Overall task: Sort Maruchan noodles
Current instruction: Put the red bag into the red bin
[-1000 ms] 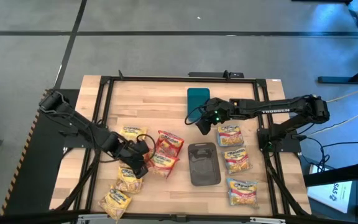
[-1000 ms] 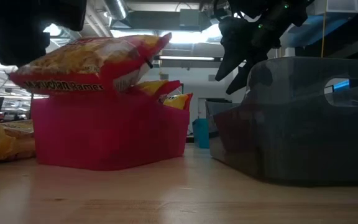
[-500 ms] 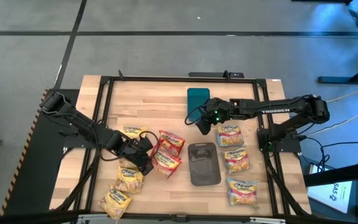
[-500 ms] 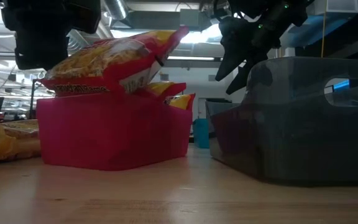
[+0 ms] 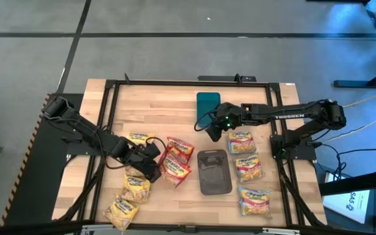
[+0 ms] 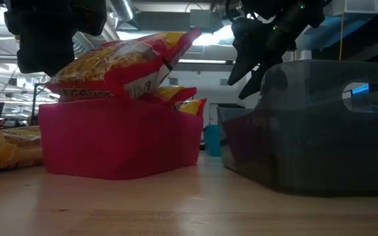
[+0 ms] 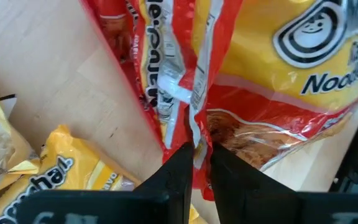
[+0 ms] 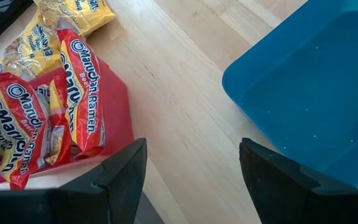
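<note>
Left gripper (image 7: 194,163) is pinched on the centre seam of a red crinkly plastic ramen packet (image 7: 278,93), which lies tilted across the near rim of the pink rectangular plastic tray (image 6: 120,141), resting on the red packets already in it. To finish this drop well, I would open the jaws fully before lifting, rise straight up so the seam slips free without dragging the packet out, and check that it settles inside the pink tray and does not hang over the rim. Counting across the wooden table (image 5: 168,111): four yellow-orange ramen packets (image 5: 136,186) lie left of the pink tray, one beside its far corner, one partly under the left gripper and two nearer the table's front edge. In the pink tray I make out three red packets, though they overlap. Just right of the pink tray sits one dark grey tray (image 5: 214,173), with nothing visible in it. Beyond that is one teal tray (image 5: 207,104), likewise bare. Right gripper (image 8: 193,146) hovers between the teal and grey trays, jaws spread and empty. Farthest right of the pink tray, three blue-and-pink ramen packets (image 5: 247,168) lie in a column.
</note>
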Robot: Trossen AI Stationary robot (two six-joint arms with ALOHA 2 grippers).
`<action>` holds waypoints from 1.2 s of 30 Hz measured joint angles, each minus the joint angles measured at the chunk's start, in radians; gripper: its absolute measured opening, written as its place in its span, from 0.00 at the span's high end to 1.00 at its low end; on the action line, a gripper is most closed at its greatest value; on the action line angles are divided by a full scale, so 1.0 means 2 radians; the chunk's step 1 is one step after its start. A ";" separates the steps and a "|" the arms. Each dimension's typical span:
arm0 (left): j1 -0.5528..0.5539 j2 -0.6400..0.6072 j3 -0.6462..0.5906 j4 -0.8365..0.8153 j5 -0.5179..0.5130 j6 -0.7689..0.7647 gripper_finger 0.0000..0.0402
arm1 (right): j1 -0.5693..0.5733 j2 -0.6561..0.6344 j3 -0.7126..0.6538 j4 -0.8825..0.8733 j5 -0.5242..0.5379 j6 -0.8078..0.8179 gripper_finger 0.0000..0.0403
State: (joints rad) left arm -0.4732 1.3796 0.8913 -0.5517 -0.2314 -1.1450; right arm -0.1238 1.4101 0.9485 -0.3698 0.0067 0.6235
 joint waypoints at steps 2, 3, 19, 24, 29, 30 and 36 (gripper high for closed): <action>0.000 0.000 0.000 -0.008 0.000 -0.004 0.89 | 0.000 0.000 0.000 0.000 0.000 0.000 0.37; 0.000 0.000 0.000 -0.014 0.000 -0.008 0.89 | 0.000 0.000 0.000 0.000 -0.002 0.000 0.37; 0.012 -0.089 0.000 -0.054 -0.035 -0.012 0.89 | 0.000 0.000 0.000 -0.003 -0.012 -0.002 0.37; 0.003 -0.117 0.000 -0.033 0.026 -0.012 0.89 | 0.000 0.000 0.000 -0.011 -0.012 -0.002 0.37; -0.009 -0.126 0.000 0.043 0.062 0.006 0.89 | 0.000 0.000 0.000 -0.023 -0.012 -0.002 0.37; -0.010 -0.123 0.000 0.053 0.062 0.011 0.89 | 0.000 0.000 0.000 -0.023 -0.012 -0.002 0.37; -0.013 -0.073 0.000 0.069 0.099 0.015 0.89 | 0.000 0.000 0.000 -0.024 -0.012 -0.002 0.37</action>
State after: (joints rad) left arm -0.4984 1.2335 0.8921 -0.4144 -0.0327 -1.1152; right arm -0.1238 1.4105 0.9485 -0.4177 -0.0174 0.6193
